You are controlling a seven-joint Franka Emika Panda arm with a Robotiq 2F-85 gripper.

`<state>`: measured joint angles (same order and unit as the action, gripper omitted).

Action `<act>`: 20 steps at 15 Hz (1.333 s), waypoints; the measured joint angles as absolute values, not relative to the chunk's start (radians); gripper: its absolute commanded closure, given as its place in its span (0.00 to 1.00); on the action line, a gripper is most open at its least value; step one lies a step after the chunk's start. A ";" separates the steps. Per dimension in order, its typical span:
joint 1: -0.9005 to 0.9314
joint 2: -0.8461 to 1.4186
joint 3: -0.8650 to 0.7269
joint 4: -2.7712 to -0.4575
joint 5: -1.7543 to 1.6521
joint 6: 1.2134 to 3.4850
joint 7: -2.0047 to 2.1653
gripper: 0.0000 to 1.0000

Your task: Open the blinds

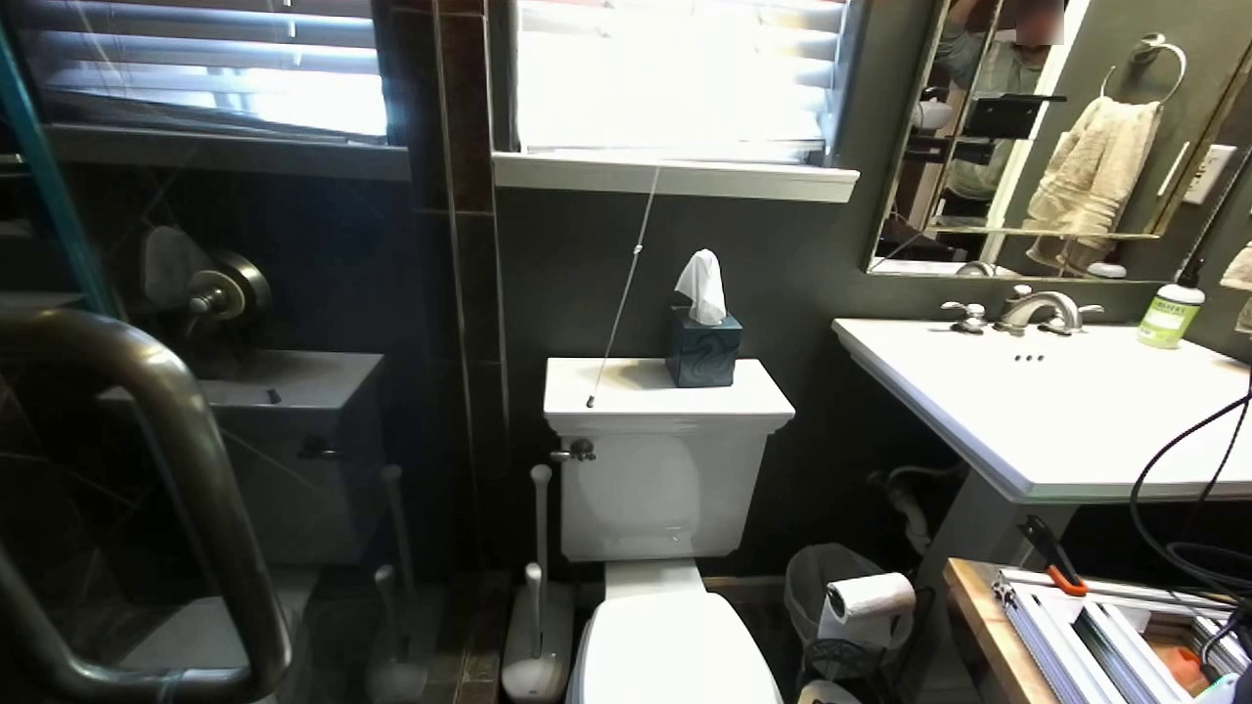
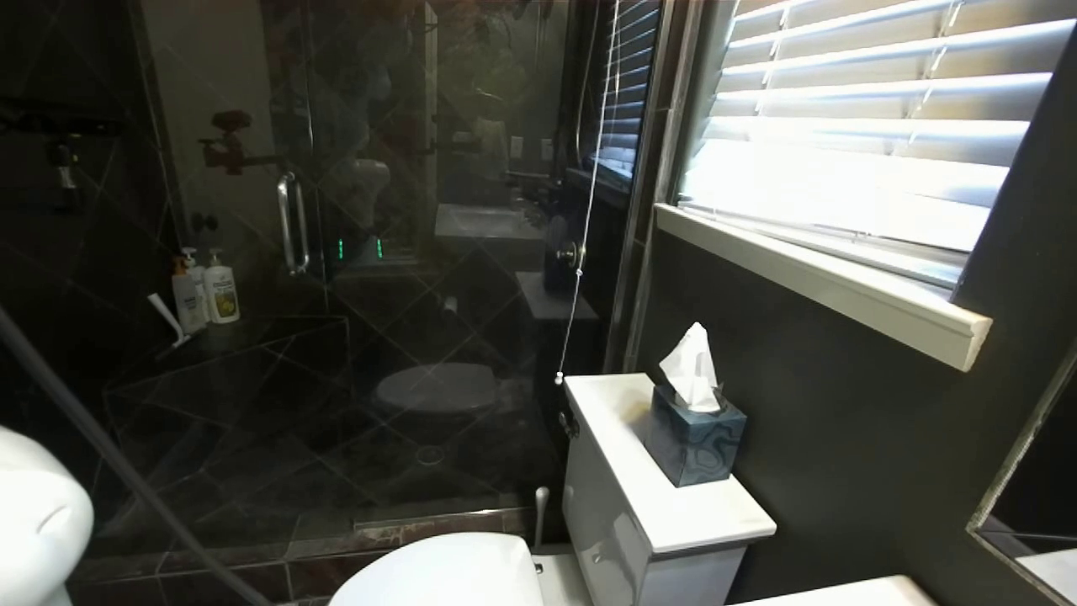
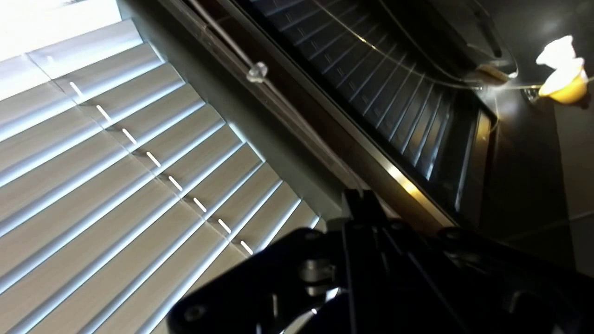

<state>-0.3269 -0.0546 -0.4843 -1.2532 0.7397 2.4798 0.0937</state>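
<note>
Blinds (image 2: 867, 126): hanging lowered to the sill (image 2: 824, 282) above the toilet tank (image 1: 653, 494) in both exterior views. Pinching the pull cord (image 3: 283, 101), apparently, in the gripper (image 3: 359, 197) with jaws together, so seemingly sitting between grasping and releasing. Probably needing next an opening of the jaws to release the cord.
</note>
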 measured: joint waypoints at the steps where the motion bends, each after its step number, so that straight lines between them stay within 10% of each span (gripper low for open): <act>1: -0.339 -0.042 -0.491 -1.229 0.759 2.481 0.110 1.00; 20: -0.523 0.291 -0.584 -1.013 0.219 2.511 0.329 1.00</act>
<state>-0.5232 0.2905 -0.5838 -1.0126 0.2193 2.5112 0.3292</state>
